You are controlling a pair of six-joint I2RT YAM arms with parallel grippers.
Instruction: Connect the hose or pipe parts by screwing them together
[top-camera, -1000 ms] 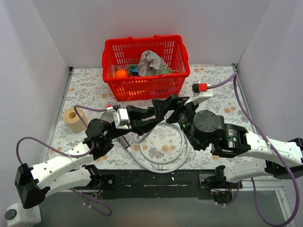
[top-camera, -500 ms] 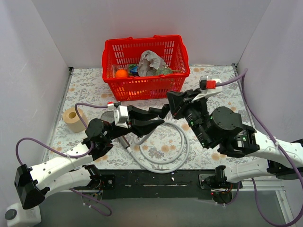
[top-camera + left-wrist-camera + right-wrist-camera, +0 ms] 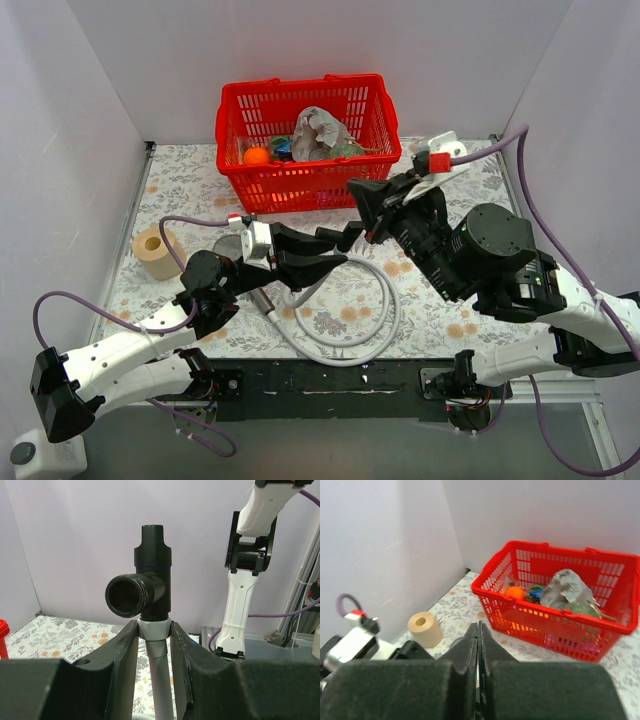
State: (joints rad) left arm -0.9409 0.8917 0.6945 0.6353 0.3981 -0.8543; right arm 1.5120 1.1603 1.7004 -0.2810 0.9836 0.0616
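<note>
My left gripper (image 3: 154,626) is shut on the grey end nut of the light-grey hose (image 3: 159,680) and holds it upright above the table. A black T-shaped pipe fitting (image 3: 152,575) sits on top of that nut, its side port facing the camera. From above, the left gripper (image 3: 335,250) is at mid-table and the hose (image 3: 375,330) lies coiled below it. The shower head (image 3: 228,246) lies behind the left wrist with its dark handle (image 3: 262,298) on the table. My right gripper (image 3: 478,626) is shut on nothing and, from above (image 3: 357,192), stands just beyond the fitting.
A red basket (image 3: 300,185) holding several small items stands at the back of the table, also in the right wrist view (image 3: 535,617). A tan paper roll (image 3: 155,252) stands at the left edge. White walls close in three sides.
My right gripper has closed its jaws and moved up. The left gripper still holds the hose end in place.
</note>
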